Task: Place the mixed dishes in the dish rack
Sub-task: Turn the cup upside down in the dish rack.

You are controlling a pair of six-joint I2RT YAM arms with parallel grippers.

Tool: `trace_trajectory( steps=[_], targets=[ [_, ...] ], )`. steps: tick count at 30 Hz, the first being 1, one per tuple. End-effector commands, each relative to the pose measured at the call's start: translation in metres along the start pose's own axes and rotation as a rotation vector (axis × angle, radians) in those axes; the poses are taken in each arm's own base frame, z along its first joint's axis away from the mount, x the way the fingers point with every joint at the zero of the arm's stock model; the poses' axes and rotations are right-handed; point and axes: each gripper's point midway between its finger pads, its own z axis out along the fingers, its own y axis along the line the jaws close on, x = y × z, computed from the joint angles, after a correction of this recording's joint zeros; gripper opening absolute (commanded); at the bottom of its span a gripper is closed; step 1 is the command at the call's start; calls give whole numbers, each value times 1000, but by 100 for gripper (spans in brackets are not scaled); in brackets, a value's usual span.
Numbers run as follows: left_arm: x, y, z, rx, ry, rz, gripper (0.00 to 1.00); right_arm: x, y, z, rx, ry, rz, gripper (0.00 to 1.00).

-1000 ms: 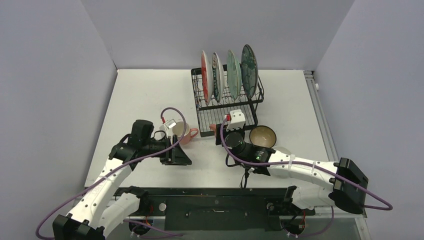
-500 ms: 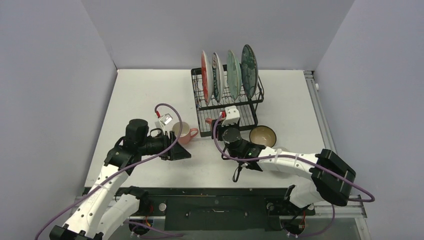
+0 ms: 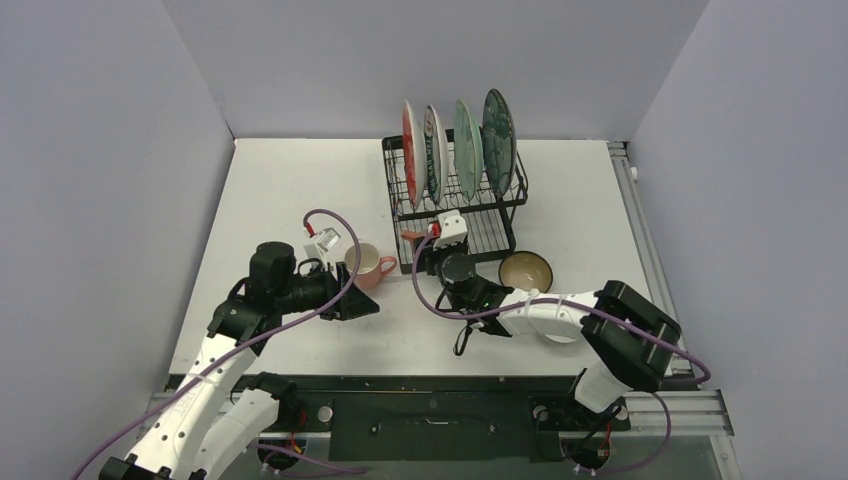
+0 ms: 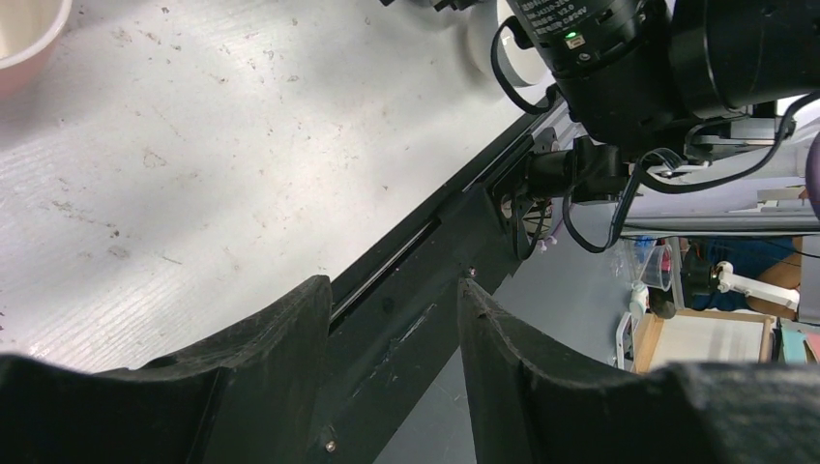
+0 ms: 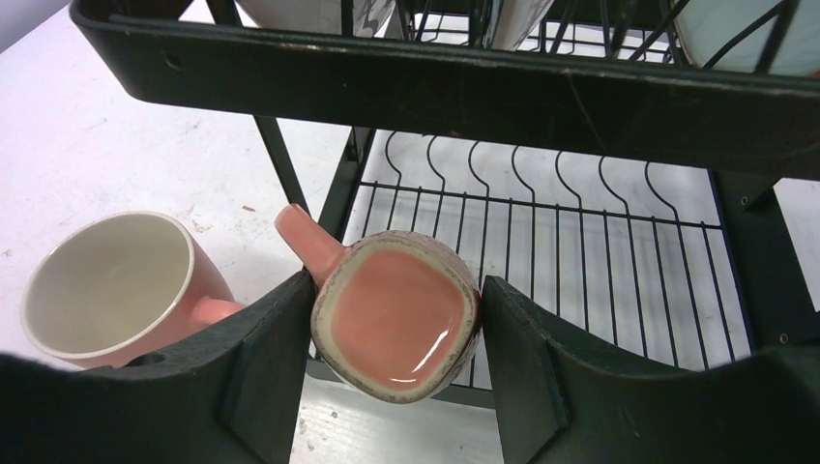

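Note:
My right gripper [image 5: 396,324] is shut on a pink mug [image 5: 395,314]. The mug lies on its side between the pads, its salmon face toward the camera and its handle pointing up-left. It hangs at the front edge of the dish rack's [image 5: 483,87] lower grid, seen from above at the rack's [image 3: 500,215] front left corner beside my right gripper [image 3: 425,252]. Three plates, red-orange [image 3: 408,150], light green [image 3: 466,145] and dark teal [image 3: 498,125], stand in the upper slots. The other pink mug [image 3: 368,266] stands upright on the table. My left gripper [image 3: 355,305] is open and empty just near of it.
A brown bowl [image 3: 525,270] sits on the table right of the rack's front. A fourth plate [image 3: 434,150] stands between the red-orange and green ones. The other pink mug [image 5: 106,280] is close to my right gripper's left finger. The table's near edge and a black rail [image 4: 425,290] lie under my left gripper [image 4: 395,290].
My right arm has carried the pink mug forward and left, up to the rack's lower tier. My left arm has moved slightly forward, toward the other pink mug.

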Motion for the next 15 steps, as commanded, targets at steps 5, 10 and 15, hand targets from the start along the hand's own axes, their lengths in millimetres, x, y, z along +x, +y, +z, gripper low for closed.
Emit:
trace_trajectory(
  steps=[5,10,15],
  targets=[
    [-12,-6,0,32,-49,58,47,-36,10,15,-30,-153,63,0],
    [-12,-5,0,28,-51,58,47,-34,8,22,-20,-153,50,0],
    [-12,-4,1,26,-50,57,48,-31,2,27,0,-149,48,0]
  ],
)
